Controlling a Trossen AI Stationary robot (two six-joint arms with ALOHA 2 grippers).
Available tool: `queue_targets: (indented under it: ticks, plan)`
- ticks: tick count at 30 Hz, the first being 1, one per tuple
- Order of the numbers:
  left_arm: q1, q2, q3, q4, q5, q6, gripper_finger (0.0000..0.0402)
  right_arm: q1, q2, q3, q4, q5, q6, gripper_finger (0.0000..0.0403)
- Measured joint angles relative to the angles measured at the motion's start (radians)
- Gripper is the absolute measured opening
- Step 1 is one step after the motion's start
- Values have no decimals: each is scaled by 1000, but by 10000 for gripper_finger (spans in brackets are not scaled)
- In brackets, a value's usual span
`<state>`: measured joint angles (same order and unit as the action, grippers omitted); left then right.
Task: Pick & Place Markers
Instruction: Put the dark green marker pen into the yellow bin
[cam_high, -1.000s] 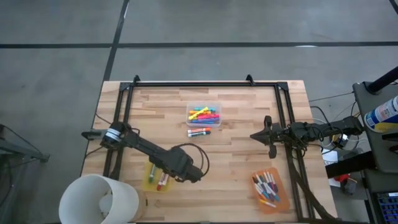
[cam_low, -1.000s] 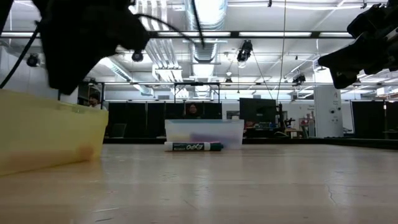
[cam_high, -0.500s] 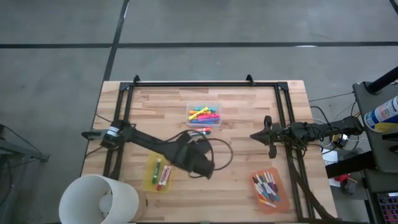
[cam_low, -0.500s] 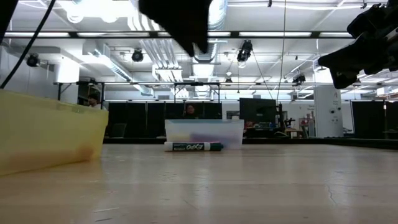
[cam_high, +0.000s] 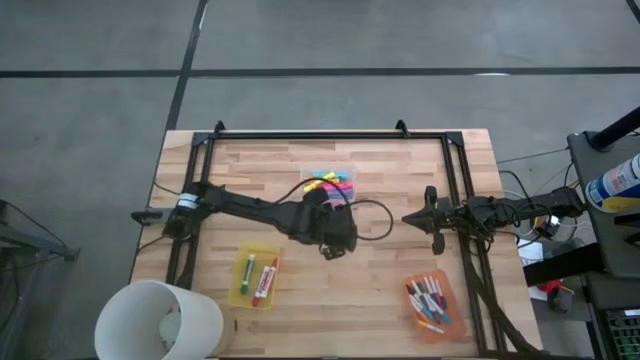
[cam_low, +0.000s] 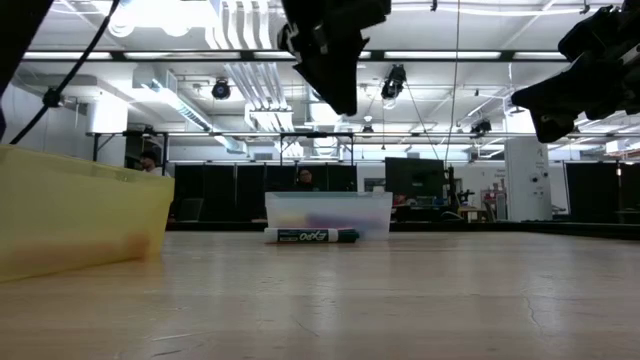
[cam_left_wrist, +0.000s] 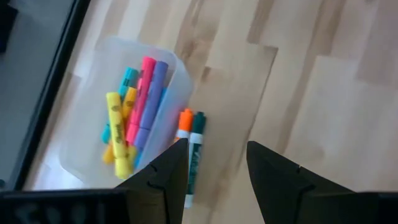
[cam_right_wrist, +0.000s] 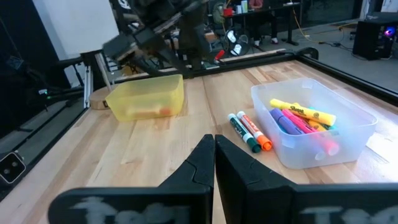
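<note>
Two thin white markers (cam_left_wrist: 192, 149), one orange-capped and one green-capped, lie side by side on the table against the near side of the clear bin (cam_left_wrist: 93, 143), which holds several neon markers (cam_left_wrist: 138, 106). My left gripper (cam_left_wrist: 214, 152) hangs open above the pair, well clear of the table (cam_low: 338, 70); in the high view that arm (cam_high: 330, 228) hides them. The yellow bin (cam_high: 256, 277) holds a green and two red markers. The orange bin (cam_high: 432, 303) holds several markers. My right gripper (cam_right_wrist: 214, 155) is shut and waits by the table's right side (cam_high: 415, 217).
A large white cylinder (cam_high: 160, 320) stands at the table's near left corner. A black frame (cam_high: 320, 133) runs along the far edge and both sides. Bare wood lies between the yellow bin and the orange bin. A cable (cam_high: 372, 215) loops off the left arm.
My left gripper has swung from above the yellow bin toward the table's right and far edge, and now hangs over the two markers beside the clear bin. The green and red markers in the yellow bin have come into full sight.
</note>
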<state>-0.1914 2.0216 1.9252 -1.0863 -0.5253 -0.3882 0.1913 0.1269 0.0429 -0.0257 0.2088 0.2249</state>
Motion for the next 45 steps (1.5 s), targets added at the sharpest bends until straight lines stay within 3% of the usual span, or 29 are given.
queue_targets:
  ticks: [19, 31, 40, 45]
  plan:
    - [87, 0, -162, 92, -75, 109, 161, 0, 0, 0, 0, 0, 0, 9]
    - [121, 0, -292, 91, -48, 210, 161, 0, 0, 0, 0, 0, 0, 9]
    - [138, 0, -316, 92, -35, 259, 161, 0, 0, 0, 0, 0, 0, 9]
    - [162, 0, -318, 91, 24, 265, 161, 0, 0, 0, 0, 0, 0, 9]
